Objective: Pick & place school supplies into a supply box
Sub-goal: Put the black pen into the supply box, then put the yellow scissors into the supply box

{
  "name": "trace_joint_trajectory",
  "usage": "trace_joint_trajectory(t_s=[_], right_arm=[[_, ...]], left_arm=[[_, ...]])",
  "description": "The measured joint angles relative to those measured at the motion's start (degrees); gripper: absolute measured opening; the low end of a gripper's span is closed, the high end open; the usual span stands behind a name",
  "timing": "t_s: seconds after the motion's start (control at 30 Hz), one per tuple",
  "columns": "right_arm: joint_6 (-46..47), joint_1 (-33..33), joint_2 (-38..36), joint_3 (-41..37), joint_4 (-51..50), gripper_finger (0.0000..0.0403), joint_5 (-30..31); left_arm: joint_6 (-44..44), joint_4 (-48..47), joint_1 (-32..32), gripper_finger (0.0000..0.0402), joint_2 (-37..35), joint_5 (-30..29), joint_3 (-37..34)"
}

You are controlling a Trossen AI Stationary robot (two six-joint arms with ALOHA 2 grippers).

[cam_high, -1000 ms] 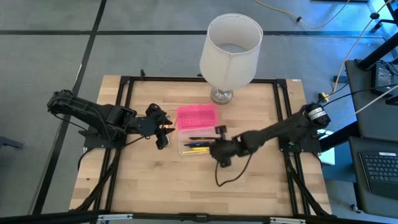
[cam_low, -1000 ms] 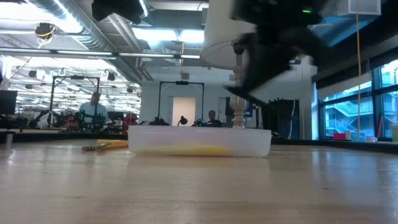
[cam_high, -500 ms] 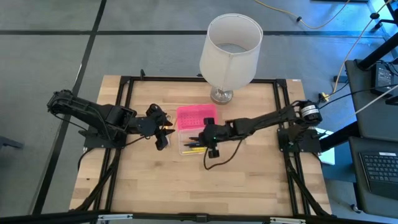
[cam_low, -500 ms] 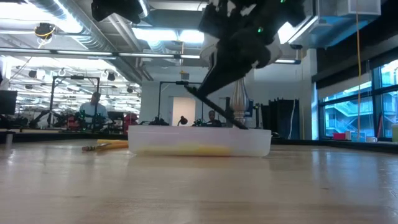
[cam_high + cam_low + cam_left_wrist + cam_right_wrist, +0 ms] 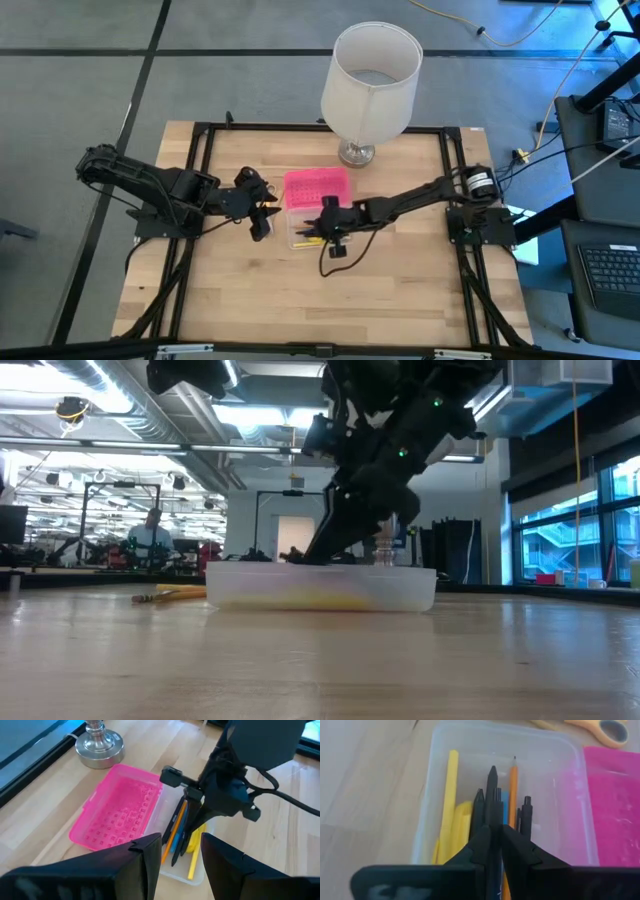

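R gripper is down over the open supply box, jaws pinching a black pen. The pen runs straight out ahead of the jaws, tip pointing along the box's length, so its long axis already lines up w/ the box and w/ what lies inside: a yellow marker to one side of the jaws, an orange pencil and another dark pen to the other. Pen looks to be low in the tray; my read is the drop is all that's left for this item, i.e. spread the jaws and lift clear.

L gripper sits just beside the box on its far side from the R arm, jaws spread, nothing between them. Yellow-handled scissors lie on the bench beyond the box end, ahead and to the right of the R jaws but nearer the L arm, so L seems better placed for them.

Views differ: R wrist view shows the pinch and the box contents. L wrist view shows the pink lid folded flat beside the tray and the lamp base behind it. Low view shows a pencil on the bench outside the box, beside its end wall. High view alone gives both arms' layout, the white lamp at the rear.
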Motion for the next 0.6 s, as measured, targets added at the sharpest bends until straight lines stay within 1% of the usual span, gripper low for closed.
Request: trace_joint_trajectory(t_s=[0.13, 0.27, 0.37, 0.47, 0.6], right_arm=[[0.08, 0.00, 1.00, 0.00, 0.43, 0.0043, 0.00], [0.01, 0.00, 1.04, 0.00, 0.74, 0.0060, 0.04], [-0.03, 0.00, 1.04, 0.00, 1.28, 0.0080, 0.11], [0.01, 0.00, 1.01, 0.00, 1.34, 0.0100, 0.24], [2.08, 0.00, -0.62, 0.18, -0.21, 0.0114, 3.12]], left_arm=[[-3.26, -0.26, 0.00, 0.0130, 0.85, 0.01, 0.00], [-8.06, -0.72, 0.00, 0.0130, 3.52, 0.05, 0.00], [-12.09, -3.14, 0.00, 0.0130, 6.37, 0.03, 0.00], [-18.21, -6.97, 0.00, 0.0130, 9.59, -0.74, 0.00], [-25.94, -12.90, 0.00, 0.0130, 13.18, -0.97, 0.00]])
